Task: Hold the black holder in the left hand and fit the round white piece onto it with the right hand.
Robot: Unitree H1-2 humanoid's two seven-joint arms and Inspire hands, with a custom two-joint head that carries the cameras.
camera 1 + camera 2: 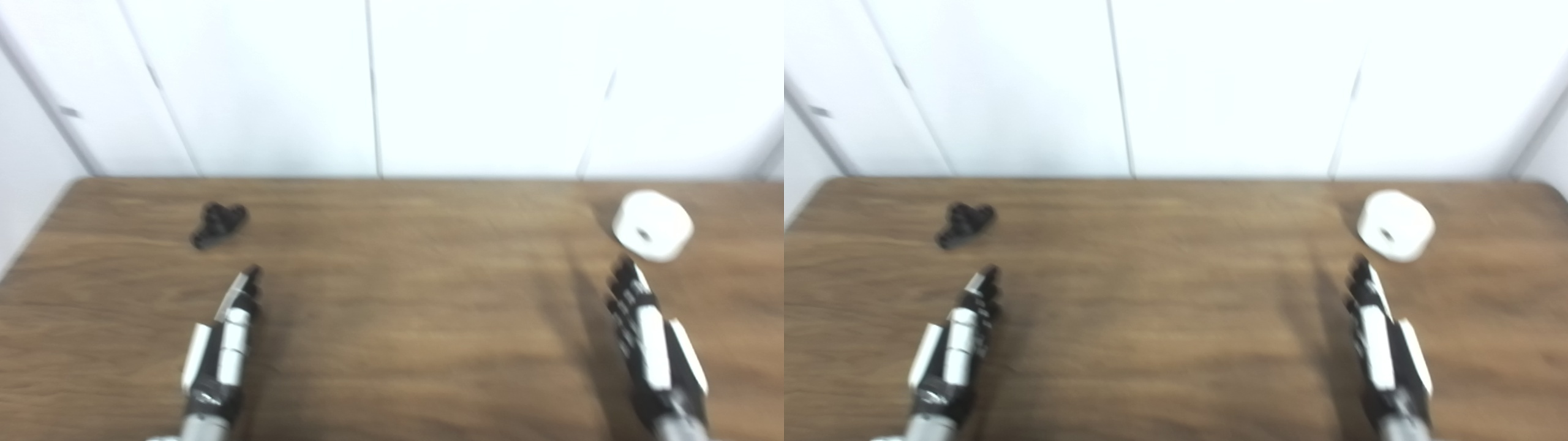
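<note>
The small black holder (217, 224) lies on the wooden table (404, 294) at the far left. The round white piece (653, 225), with a dark hole in its side, rests at the far right. My left hand (228, 334) reaches forward over the table, its fingers straight and empty, a short way in front of and right of the holder. My right hand (649, 334) is stretched out edge-on, holding nothing, its fingertips just short of the white piece. Both views are blurred.
White wall panels (380, 86) rise right behind the table's far edge. The table's left edge (37, 233) runs well clear of the holder. A wide stretch of bare wood lies between the two hands.
</note>
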